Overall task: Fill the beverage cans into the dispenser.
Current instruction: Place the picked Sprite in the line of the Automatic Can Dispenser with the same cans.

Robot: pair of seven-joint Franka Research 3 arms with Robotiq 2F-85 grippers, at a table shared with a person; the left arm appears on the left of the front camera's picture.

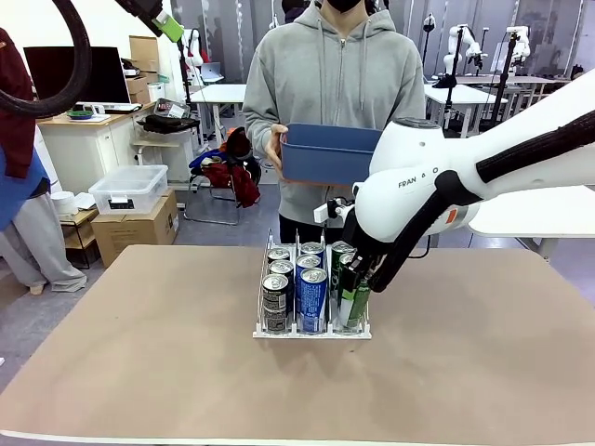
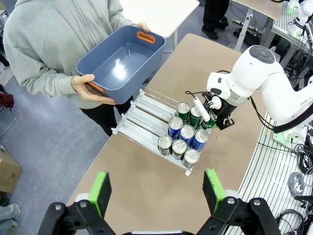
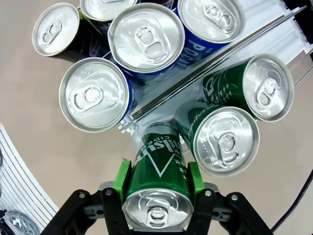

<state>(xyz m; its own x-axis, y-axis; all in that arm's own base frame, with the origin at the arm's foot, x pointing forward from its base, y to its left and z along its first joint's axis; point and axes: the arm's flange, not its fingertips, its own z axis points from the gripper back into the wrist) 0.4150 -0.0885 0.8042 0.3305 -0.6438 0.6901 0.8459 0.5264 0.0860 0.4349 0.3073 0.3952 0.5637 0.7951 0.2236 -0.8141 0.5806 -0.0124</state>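
The clear three-lane dispenser stands mid-counter with black cans in its left lane, blue cans in the middle and green cans in the right — all slim aluminium cylinders with silver pull-tab tops. The right pincer is clamped by its green pads on one more green can at that lane's front end, tilted, its label reading "Chilsung Cider". The left pincer hovers above with jaws spread and empty, while the person's hand holds a smooth blue plastic bin — empty inside, orange handles — beyond the counter.

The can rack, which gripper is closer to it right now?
Right. The right gripper is at the can rack's front end, clamped on a green can. The left gripper hangs open, high above the table.
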